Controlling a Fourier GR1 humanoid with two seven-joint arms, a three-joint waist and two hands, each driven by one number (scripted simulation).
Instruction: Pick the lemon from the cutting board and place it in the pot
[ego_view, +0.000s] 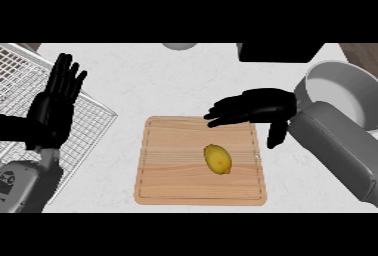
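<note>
A yellow lemon (217, 159) lies near the middle of a wooden cutting board (166, 175) on the white counter. My right hand (255, 109) hovers over the board's far right corner, fingers relaxed and pointing left, thumb hanging down; it holds nothing and stays apart from the lemon. A grey pot (345, 90) stands at the right, partly hidden behind my right forearm. My left hand (57, 102) rests open at the left, fingers up, over a wire rack.
A wire rack (88, 120) covers the left side of the counter. A dark box (280, 52) sits at the back right, and a small grey round object (180, 46) shows at the back edge.
</note>
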